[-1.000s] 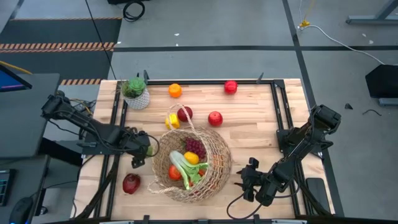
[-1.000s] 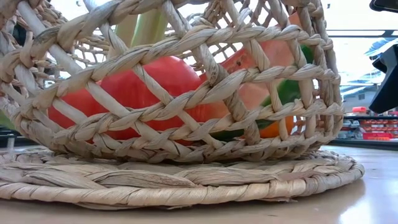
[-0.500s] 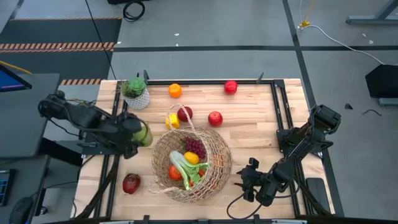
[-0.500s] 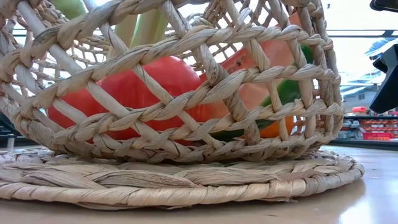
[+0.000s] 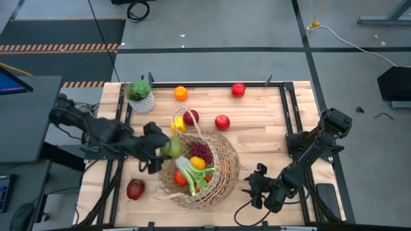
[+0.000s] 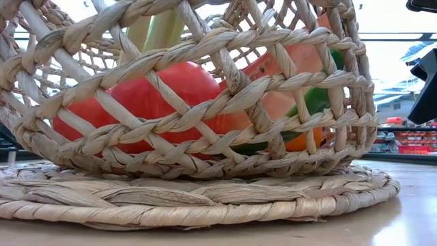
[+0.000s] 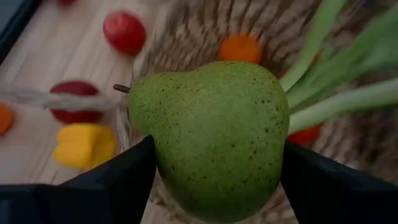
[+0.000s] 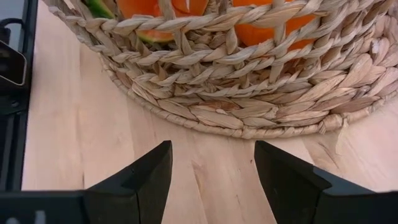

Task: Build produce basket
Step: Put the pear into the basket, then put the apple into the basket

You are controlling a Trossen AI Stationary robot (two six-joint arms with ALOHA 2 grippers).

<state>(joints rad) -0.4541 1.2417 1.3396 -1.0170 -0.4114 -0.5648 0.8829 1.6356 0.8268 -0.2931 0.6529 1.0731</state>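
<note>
The left gripper (image 5: 168,148) held a green pear (image 5: 171,148) between its fingers (image 7: 118,180), the jaws spread wide around the fruit's body. In the high view it hung over the basket's (image 5: 225,173) rim at about nine o'clock. The left wrist view showed the pear (image 7: 214,134) filling the middle, with the weave and the leek's (image 7: 329,93) green leaves behind it.

At eight o'clock from the basket a dark red apple (image 5: 135,189) lay on the table (image 5: 263,128), well apart from the rim. A potted plant (image 5: 140,96) stood near the table's far left corner, at eleven o'clock from the basket. An orange (image 5: 181,94) sat just right of the plant. A yellow fruit (image 5: 178,124) and another dark red apple (image 5: 191,117) lay side by side at twelve o'clock, just beyond the rim, under the loop handle (image 5: 186,125).

Inside the basket lay the leek (image 5: 191,173), purple grapes (image 5: 201,152), a small orange piece (image 5: 198,163) and a red piece (image 5: 180,178). The low view showed red and orange produce (image 6: 171,96) through the weave (image 6: 225,102).

Two more red apples lay on the table, one (image 5: 222,122) at one o'clock from the basket and one (image 5: 238,90) near the far edge.

The right gripper (image 5: 255,185) rested low at four o'clock from the basket, near it but apart. Its fingers (image 8: 143,180) stood partly open with nothing between them, pointing at the basket's base (image 8: 249,118).
</note>
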